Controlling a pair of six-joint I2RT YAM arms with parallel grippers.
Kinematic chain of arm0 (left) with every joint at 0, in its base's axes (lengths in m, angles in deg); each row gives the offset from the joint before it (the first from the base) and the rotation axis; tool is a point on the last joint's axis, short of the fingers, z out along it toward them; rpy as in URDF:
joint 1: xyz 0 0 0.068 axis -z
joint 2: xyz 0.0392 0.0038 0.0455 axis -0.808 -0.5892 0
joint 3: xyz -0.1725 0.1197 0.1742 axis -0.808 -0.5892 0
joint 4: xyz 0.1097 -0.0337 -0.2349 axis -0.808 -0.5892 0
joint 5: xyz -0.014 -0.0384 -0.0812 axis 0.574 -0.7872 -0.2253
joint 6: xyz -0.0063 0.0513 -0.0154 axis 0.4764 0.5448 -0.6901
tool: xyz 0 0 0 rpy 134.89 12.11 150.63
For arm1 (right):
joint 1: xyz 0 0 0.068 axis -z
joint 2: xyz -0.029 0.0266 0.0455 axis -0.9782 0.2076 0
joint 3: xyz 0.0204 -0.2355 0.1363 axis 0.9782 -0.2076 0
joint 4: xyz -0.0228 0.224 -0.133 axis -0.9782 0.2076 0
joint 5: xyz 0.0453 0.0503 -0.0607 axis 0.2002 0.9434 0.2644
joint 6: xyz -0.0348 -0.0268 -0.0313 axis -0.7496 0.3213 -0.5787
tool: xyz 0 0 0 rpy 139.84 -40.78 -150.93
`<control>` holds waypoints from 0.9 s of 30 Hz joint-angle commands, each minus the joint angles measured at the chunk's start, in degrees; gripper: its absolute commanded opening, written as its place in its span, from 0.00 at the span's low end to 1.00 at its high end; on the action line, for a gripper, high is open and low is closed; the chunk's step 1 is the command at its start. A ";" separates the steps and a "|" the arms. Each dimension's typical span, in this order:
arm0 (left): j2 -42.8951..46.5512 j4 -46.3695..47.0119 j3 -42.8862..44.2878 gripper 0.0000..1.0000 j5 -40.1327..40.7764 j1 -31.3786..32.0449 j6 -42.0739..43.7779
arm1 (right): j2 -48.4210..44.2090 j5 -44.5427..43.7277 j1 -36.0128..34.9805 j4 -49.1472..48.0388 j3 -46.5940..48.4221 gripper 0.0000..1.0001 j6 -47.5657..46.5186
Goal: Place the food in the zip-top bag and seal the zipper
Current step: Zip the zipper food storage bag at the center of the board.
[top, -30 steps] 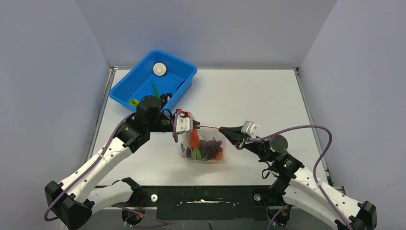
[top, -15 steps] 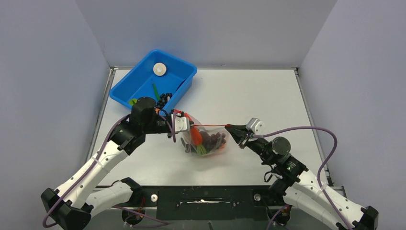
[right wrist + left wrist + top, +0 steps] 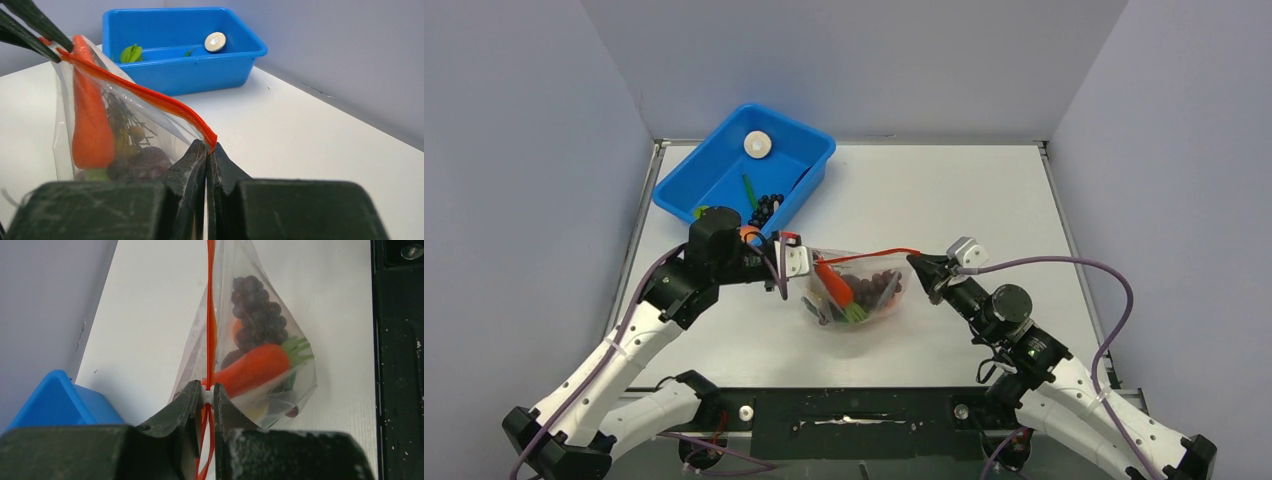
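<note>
Zip-top bag [image 3: 869,300] is suspended above the desk [image 3: 964,200], off the near right corner of the blue bin [image 3: 724,170] and clear of it. Both claws hold it by its mouth.

Contents: an orange carrot [image 3: 834,285] and dark grapes [image 3: 876,290] are visible inside. Other pieces lie beneath them and cannot be identified.

Left claw [image 3: 812,262]: narrow, pinched on the zipper [image 3: 879,254] at the end nearer the bin. The left wrist view shows the strip passing between the fingertips and running straight away from the claw.

Right claw [image 3: 916,262]: fully closed, gripping the opposite end of the strip, on the side away from the bin. The right wrist view shows the corner of the red-orange band caught at the fingertips.

Governing relation: the zipper's long axis runs from one claw to the other, leading away from the bin's near corner. The bag body hangs on the near side of that line. Each claw holds one end, so neither is nearer to the middle. The strip is not taut. From above it bows toward the far side between the two grips.

Assessment: whether the tracks are pressed together along the full length cannot be confirmed. Sealing probably calls for a straight strip, with one claw then run along that axis toward the other.

Bin contents: a white disc [image 3: 757,145], a green piece [image 3: 704,212] and a dark cluster [image 3: 769,207].
</note>
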 commanded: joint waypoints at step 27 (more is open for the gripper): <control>5.38 -1.35 -1.38 0.00 3.97 -2.45 -3.48 | -4.48 -20.52 8.48 6.68 4.63 0.00 2.67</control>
